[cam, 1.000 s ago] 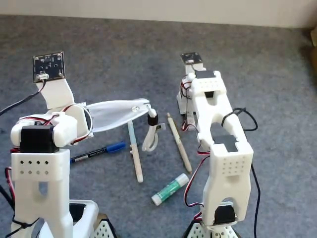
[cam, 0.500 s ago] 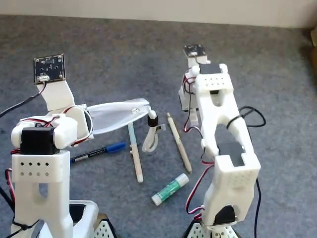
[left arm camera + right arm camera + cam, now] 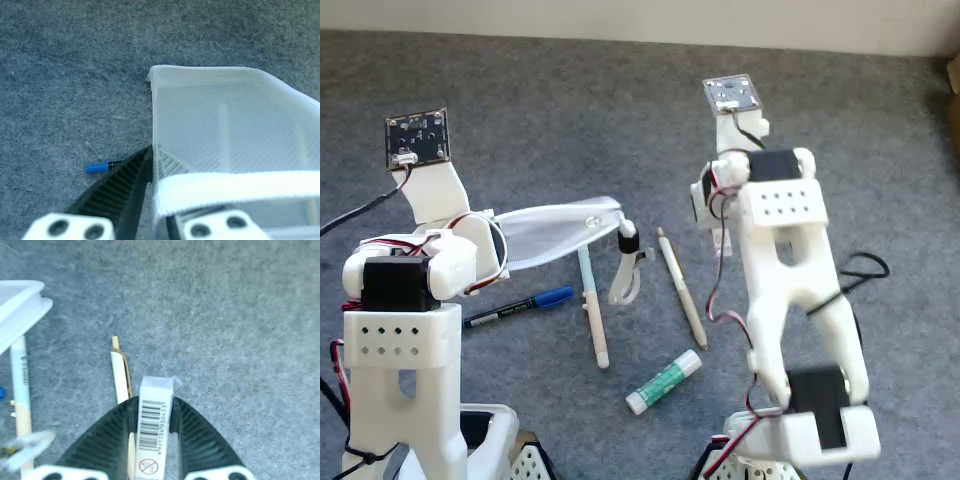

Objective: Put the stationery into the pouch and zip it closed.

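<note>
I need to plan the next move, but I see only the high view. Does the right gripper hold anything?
Observer: Yes. The right gripper is shut on a small white box with a barcode.
Operator: What is behind that box?
Observer: The clip end of the beige pen, lying on the carpet.
Operator: And the left gripper, does it really grip the pouch?
Observer: Yes. The left gripper is shut on one edge of the mesh pouch.
</note>
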Motion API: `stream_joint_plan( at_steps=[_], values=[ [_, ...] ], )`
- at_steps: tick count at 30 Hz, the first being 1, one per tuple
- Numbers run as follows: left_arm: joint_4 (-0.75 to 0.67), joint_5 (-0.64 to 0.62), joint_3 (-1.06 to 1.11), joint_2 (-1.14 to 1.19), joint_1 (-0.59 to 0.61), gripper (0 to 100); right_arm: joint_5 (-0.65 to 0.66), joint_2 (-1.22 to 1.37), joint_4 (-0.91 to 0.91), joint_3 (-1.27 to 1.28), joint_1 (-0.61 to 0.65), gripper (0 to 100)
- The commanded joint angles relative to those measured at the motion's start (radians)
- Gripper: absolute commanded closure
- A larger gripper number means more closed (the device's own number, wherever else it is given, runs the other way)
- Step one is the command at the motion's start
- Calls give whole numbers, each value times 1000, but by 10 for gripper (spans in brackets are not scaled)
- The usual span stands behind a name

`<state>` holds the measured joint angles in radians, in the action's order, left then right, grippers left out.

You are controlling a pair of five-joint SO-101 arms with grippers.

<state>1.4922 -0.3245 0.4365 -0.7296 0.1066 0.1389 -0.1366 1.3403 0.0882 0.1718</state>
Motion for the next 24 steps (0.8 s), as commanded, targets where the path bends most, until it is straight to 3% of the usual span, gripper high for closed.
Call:
stream_joint_plan(
  at_steps=[1,19,24],
  values=[
    [-9,-23,4,19,12,993,9,-162,1,31,25,994],
    [-9,-23,5,19,13,993,9,-598,-1,239,113,994],
    [-9,-23,5,19,13,993,5,-710,-94,354,136,994]
  ],
)
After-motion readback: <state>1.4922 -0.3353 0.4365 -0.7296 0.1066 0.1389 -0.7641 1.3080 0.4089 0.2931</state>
